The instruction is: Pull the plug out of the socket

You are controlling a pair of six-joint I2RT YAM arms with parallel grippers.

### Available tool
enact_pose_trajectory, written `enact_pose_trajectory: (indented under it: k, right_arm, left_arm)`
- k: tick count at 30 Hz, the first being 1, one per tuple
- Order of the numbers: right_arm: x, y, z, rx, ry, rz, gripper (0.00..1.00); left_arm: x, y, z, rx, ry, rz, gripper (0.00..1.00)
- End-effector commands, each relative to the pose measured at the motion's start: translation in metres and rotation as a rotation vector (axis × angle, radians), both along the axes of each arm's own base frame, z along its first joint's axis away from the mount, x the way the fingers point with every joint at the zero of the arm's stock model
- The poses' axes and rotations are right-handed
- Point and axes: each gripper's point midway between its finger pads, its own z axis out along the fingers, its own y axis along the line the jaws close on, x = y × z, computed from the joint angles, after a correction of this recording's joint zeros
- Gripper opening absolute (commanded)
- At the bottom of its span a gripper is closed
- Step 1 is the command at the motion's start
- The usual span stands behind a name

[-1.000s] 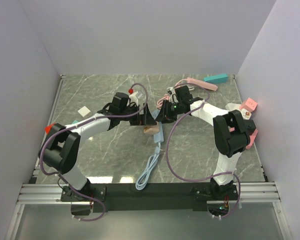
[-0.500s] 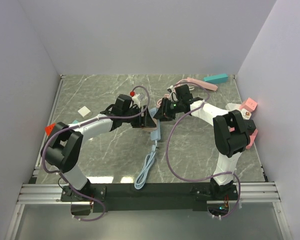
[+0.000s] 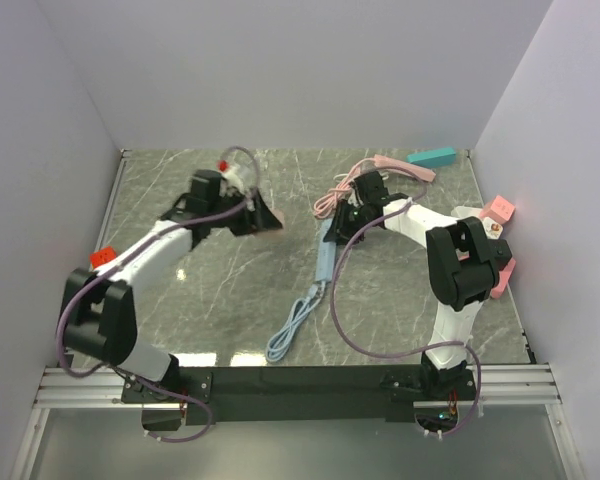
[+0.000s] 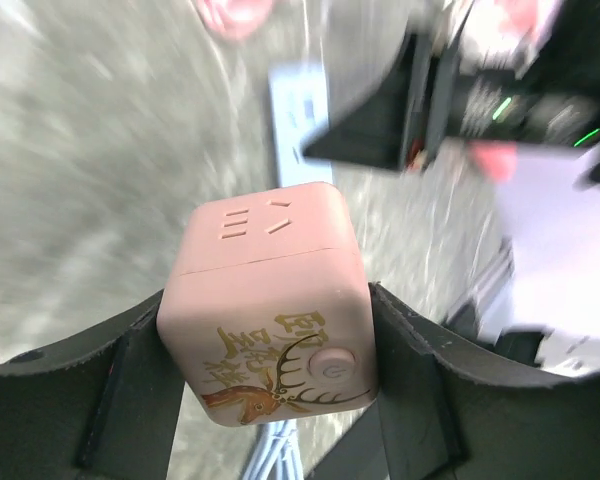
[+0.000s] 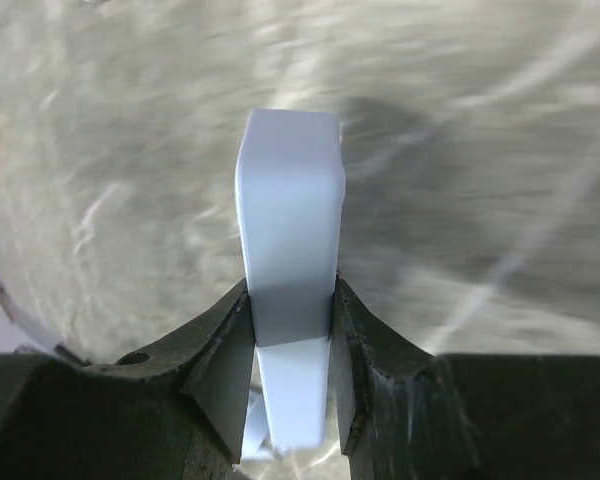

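1. Grey marbled stone counter (image 3: 410,290), boxed in by plain pale walls (image 3: 300,70).
2. Left pincer (image 4: 270,345) clamps the pink cube plug (image 4: 265,265).
3. Right pincer (image 5: 290,345) clamps the pale blue socket strip (image 5: 288,220), apart from the plug.

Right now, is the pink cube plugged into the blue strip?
Out: the left gripper holds the pink cube clear of the blue strip in the right gripper.

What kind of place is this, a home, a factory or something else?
Probably a robot test cell in a lab: plain white walls box in a marble-patterned table, and the left arm and right arm stand on an aluminium rail at its near edge.
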Motion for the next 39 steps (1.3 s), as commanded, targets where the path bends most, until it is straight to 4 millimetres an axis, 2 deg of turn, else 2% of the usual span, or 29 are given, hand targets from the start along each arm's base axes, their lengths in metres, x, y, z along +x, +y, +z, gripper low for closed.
enact_pose_trajectory:
  k: [1, 4, 6, 7, 8, 10, 11, 12, 13, 14, 15, 16, 17, 18, 20, 21, 22, 23, 24, 25, 28, 29, 30, 31, 33, 34, 37, 39]
  right_arm:
    - [0.007, -0.026, -0.012, -0.082, -0.022, -0.035, 0.0]
    - [0.009, -0.019, 0.003, 0.018, -0.047, -0.033, 0.0]
    - [0.012, -0.015, 0.016, 0.076, -0.066, -0.033, 0.0]
    - [0.013, -0.014, 0.026, 0.116, -0.076, -0.046, 0.0]
    - [0.022, -0.017, 0.036, 0.155, -0.107, -0.064, 0.0]
    - [0.032, -0.019, 0.056, 0.224, -0.108, -0.098, 0.0]
    - [0.045, -0.028, 0.069, 0.259, -0.141, -0.126, 0.0]
    - [0.052, -0.032, 0.076, 0.287, -0.151, -0.14, 0.0]
    - [0.064, -0.035, 0.093, 0.316, -0.169, -0.165, 0.0]
    - [0.075, -0.049, 0.1, 0.315, -0.177, -0.205, 0.0]
    - [0.091, -0.055, 0.117, 0.326, -0.207, -0.234, 0.0]
    - [0.103, -0.066, 0.122, 0.314, -0.219, -0.287, 0.0]
    - [0.113, -0.074, 0.13, 0.327, -0.233, -0.319, 0.0]
    - [0.13, -0.091, 0.136, 0.359, -0.224, -0.402, 0.0]
    - [0.149, -0.107, 0.147, 0.407, -0.244, -0.49, 0.0]
    - [0.161, -0.134, 0.144, 0.451, -0.214, -0.609, 0.0]
    - [0.167, -0.145, 0.145, 0.477, -0.215, -0.662, 0.0]
    - [0.179, -0.157, 0.153, 0.51, -0.263, -0.709, 0.0]
    - [0.185, -0.166, 0.149, 0.55, -0.232, -0.783, 0.0]
    - [0.192, -0.184, 0.146, 0.563, -0.234, -0.848, 0.0]
    - [0.213, -0.213, 0.139, 0.669, -0.23, -1.006, 0.0]
    - [0.221, -0.218, 0.143, 0.712, -0.252, -1.018, 0.0]
    - [0.232, -0.22, 0.131, 0.777, -0.193, -1.053, 0.0]
    - [0.239, -0.222, 0.13, 0.808, -0.189, -1.064, 0.0]
    - [0.254, -0.231, 0.126, 0.818, -0.194, -1.124, 0.0]
    - [0.258, -0.233, 0.127, 0.817, -0.197, -1.131, 0.0]
    - [0.27, -0.242, 0.121, 0.819, -0.198, -1.188, 0.0]
    - [0.27, -0.249, 0.114, 0.817, -0.182, -1.236, 0.0]
  left_arm:
    - [0.012, 0.023, 0.061, -0.087, -0.146, -0.008, 0.0]
    - [0.031, 0.055, 0.059, -0.02, -0.16, 0.099, 0.0]
    - [0.048, 0.087, 0.047, 0.042, -0.152, 0.201, 0.0]
    - [0.062, 0.118, 0.036, 0.105, -0.136, 0.312, 0.0]
    - [0.07, 0.135, 0.02, 0.144, -0.091, 0.37, 0.0]
    - [0.083, 0.168, 0.004, 0.19, -0.054, 0.471, 0.0]
    - [0.091, 0.199, -0.012, 0.209, -0.001, 0.559, 0.0]
    - [0.096, 0.213, -0.018, 0.218, 0.019, 0.6, 0.0]
    - [0.101, 0.237, -0.022, 0.224, 0.035, 0.664, 0.0]
    - [0.105, 0.247, -0.037, 0.226, 0.083, 0.7, 0.01]
    - [0.108, 0.254, -0.041, 0.226, 0.096, 0.721, 0.01]
    - [0.112, 0.264, -0.043, 0.225, 0.099, 0.746, 0.0]
    - [0.112, 0.27, -0.053, 0.24, 0.131, 0.767, 0.0]
    - [0.116, 0.273, -0.052, 0.244, 0.129, 0.773, 0.0]
    - [0.115, 0.279, -0.06, 0.269, 0.155, 0.786, 0.0]
    - [0.114, 0.282, -0.061, 0.277, 0.159, 0.796, 0.0]
    - [0.112, 0.281, -0.065, 0.28, 0.166, 0.798, 0.02]
    - [0.11, 0.281, -0.067, 0.28, 0.175, 0.801, 0.06]
    - [0.107, 0.281, -0.071, 0.281, 0.181, 0.802, 0.1]
    - [0.105, 0.28, -0.074, 0.279, 0.189, 0.804, 0.23]
    - [0.096, 0.276, -0.082, 0.264, 0.208, 0.803, 0.46]
    - [0.094, 0.274, -0.08, 0.256, 0.202, 0.802, 0.51]
    - [0.089, 0.272, -0.086, 0.252, 0.217, 0.8, 0.57]
    - [0.087, 0.271, -0.086, 0.243, 0.217, 0.8, 0.67]
    - [0.081, 0.269, -0.088, 0.237, 0.22, 0.804, 0.77]
    - [0.079, 0.266, -0.087, 0.227, 0.218, 0.799, 0.86]
    - [0.073, 0.261, -0.084, 0.208, 0.217, 0.785, 0.97]
    - [0.068, 0.256, -0.082, 0.198, 0.214, 0.771, 0.99]
